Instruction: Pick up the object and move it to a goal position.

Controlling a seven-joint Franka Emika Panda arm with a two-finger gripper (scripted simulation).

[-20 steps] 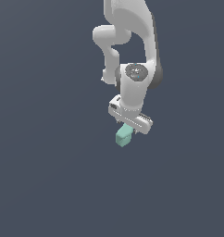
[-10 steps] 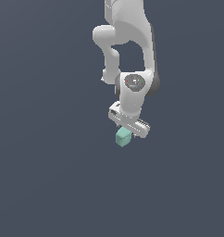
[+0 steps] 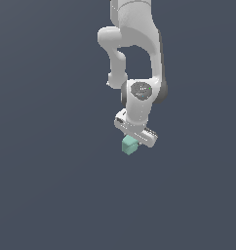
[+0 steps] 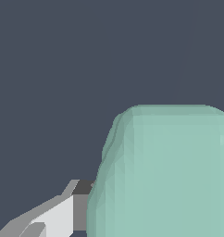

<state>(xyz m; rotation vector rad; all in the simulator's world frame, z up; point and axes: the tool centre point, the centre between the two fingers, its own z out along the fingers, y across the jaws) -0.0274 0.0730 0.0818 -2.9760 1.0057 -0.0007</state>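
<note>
The arm has shifted slightly, its tool [image 3: 131, 141] clamped on the small matte mint-green blocky piece [image 3: 129, 145], not yet carrying it goalward.

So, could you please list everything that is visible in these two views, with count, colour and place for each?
block: one, mint-green, directly under the gripper in the exterior view; it fills much of the wrist view.
background surface: one, plain dark grey-blue, all around in both views.
arm: one, white, coming down from the top of the exterior view.
gripper: one, white and grey, at the arm's lower end, shut on the block; one finger shows beside the block in the wrist view.
</note>
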